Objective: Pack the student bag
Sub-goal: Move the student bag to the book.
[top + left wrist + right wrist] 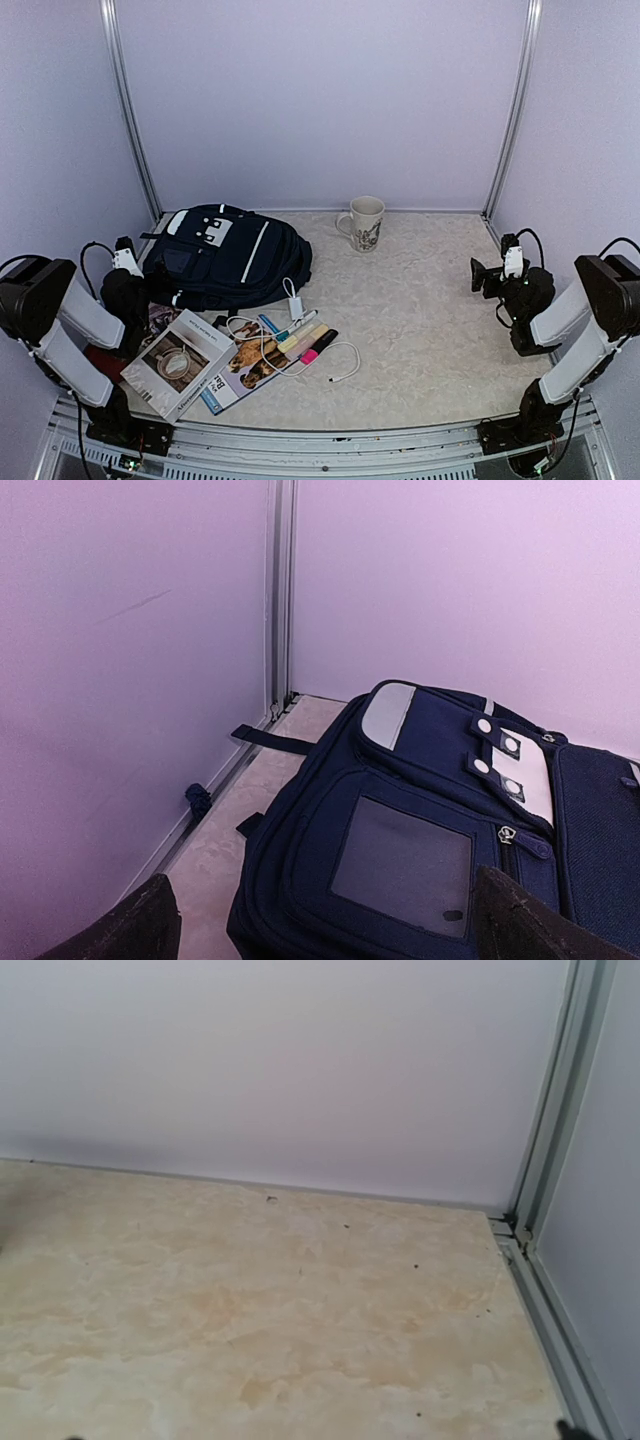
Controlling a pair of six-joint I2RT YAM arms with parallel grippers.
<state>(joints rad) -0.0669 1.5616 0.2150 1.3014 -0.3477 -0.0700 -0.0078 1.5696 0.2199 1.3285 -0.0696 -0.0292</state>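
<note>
The student bag (225,255) lies at far left; the left gripper (335,925) beside it is released, and the right gripper (482,275), at right, is released too.

You look into a booth with plain, pale lilac walls: a back wall (320,100), a left wall (50,120) and a right wall (590,120). Slim grey metal posts (128,110) stand in the two back corners. The tabletop (430,300) is cream with faint tan marbling, and a metal track (552,1320) runs along its right edge. A metal rail (330,440) crosses the near edge. The light is soft and even.
</note>
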